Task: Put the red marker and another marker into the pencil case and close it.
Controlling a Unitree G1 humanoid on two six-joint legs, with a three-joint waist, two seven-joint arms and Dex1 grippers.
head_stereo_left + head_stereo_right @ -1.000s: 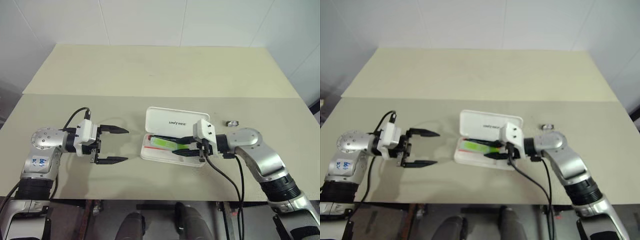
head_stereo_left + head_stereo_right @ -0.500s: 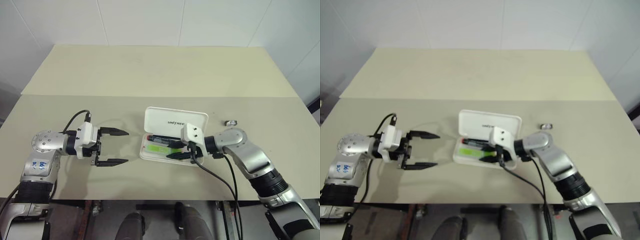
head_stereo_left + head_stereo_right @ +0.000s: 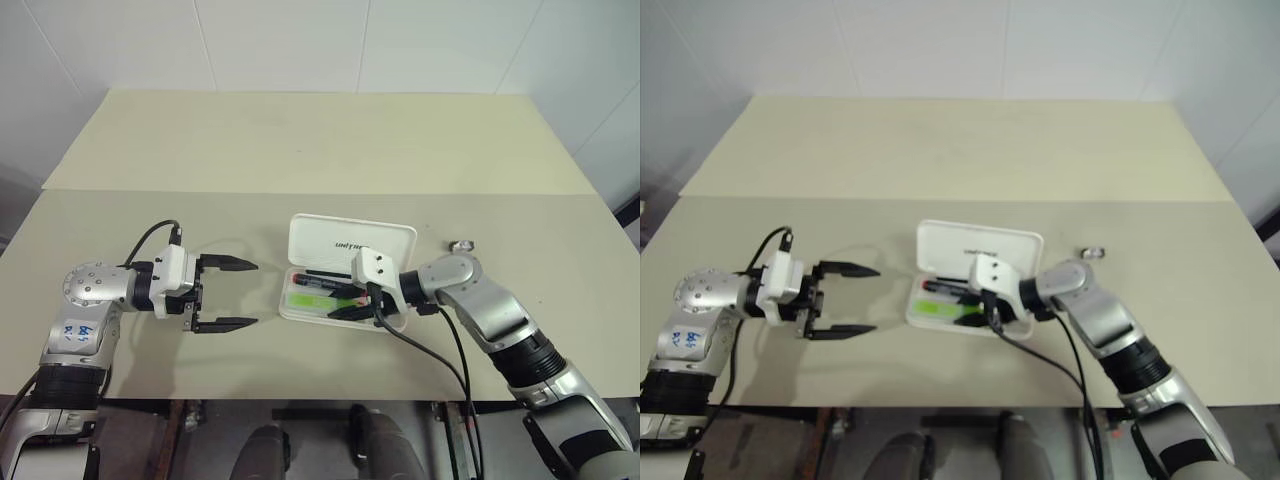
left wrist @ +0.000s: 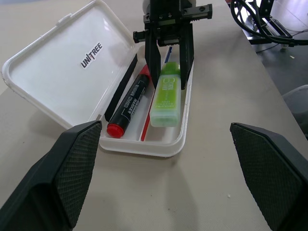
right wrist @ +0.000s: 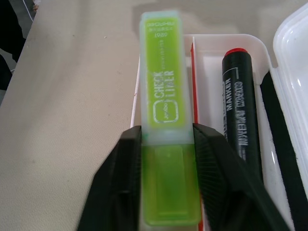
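Lime-green marker (image 4: 166, 94) held just above the open pencil case (image 4: 72, 67), beside the red marker (image 4: 129, 102).
The right gripper (image 4: 169, 60) holds it with fingers closed; best to lower it in and let go, back out level without dragging it, then swing the lid shut. Left gripper (image 3: 222, 293) hangs released over the worktop (image 3: 300, 150).

A plain beige table (image 3: 300, 150) runs wide under everything, with a seam across it where a nearer slab meets the farther one. On the near slab the white pencil case (image 3: 350, 243) lies open, lid tipped back. Off to its right, well apart, sits a small silvery object (image 3: 462, 244), too small to name.
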